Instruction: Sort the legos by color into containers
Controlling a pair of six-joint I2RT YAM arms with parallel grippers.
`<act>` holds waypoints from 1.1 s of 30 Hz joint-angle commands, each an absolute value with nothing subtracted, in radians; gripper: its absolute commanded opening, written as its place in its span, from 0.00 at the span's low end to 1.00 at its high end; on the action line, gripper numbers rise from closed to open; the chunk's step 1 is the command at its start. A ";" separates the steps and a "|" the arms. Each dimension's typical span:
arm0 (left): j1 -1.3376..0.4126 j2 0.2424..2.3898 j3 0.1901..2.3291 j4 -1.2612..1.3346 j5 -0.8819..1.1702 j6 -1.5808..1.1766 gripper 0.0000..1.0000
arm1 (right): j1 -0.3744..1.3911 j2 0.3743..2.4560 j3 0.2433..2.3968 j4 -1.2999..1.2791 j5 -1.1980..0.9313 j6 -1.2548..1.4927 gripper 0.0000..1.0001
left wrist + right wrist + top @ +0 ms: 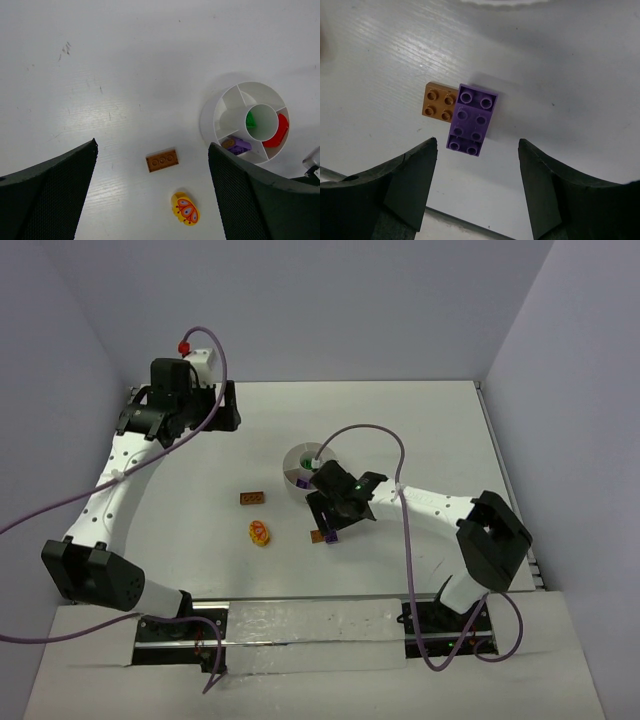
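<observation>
The right end effector [477, 152] hangs released over the purple brick [471, 120], which lies on the counter near the dish [220, 107] and touches a brown-orange brick [439, 102] on its left; pinch only purple's long sides, leaving the neighbour outside; the left end effector [152, 147] is released too

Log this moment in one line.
left end effector open | right end effector open over purple brick | dish holds legos | brown brick, yellow piece loose
</observation>
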State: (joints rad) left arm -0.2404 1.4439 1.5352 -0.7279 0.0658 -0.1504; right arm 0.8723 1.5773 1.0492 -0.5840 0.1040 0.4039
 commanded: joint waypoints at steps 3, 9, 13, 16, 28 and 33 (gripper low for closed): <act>-0.233 1.395 1.518 -0.660 0.052 -0.153 0.98 | 0.881 1.590 1.058 -0.502 0.114 0.433 0.71; -0.232 1.396 1.500 -0.657 0.061 -0.155 0.98 | 0.882 1.618 1.051 -0.476 0.111 0.446 0.71; -0.230 1.391 1.498 -0.652 0.064 -0.153 0.98 | 0.879 1.642 1.049 -0.464 0.114 0.453 0.71; -0.229 1.390 1.496 -0.653 0.066 -0.152 0.98 | 0.880 1.651 1.043 -0.454 0.114 0.456 0.70; -0.225 1.386 1.479 -0.643 0.075 -0.146 0.98 | 0.874 1.688 1.032 -0.442 0.126 0.458 0.64; -0.222 1.381 1.472 -0.640 0.075 -0.141 0.98 | 0.864 1.707 1.038 -0.449 0.126 0.460 0.58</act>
State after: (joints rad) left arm -0.2313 1.4208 1.4776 -0.6865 0.0628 -0.1470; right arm 0.8714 1.6986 1.0374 -0.4709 0.1051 0.4450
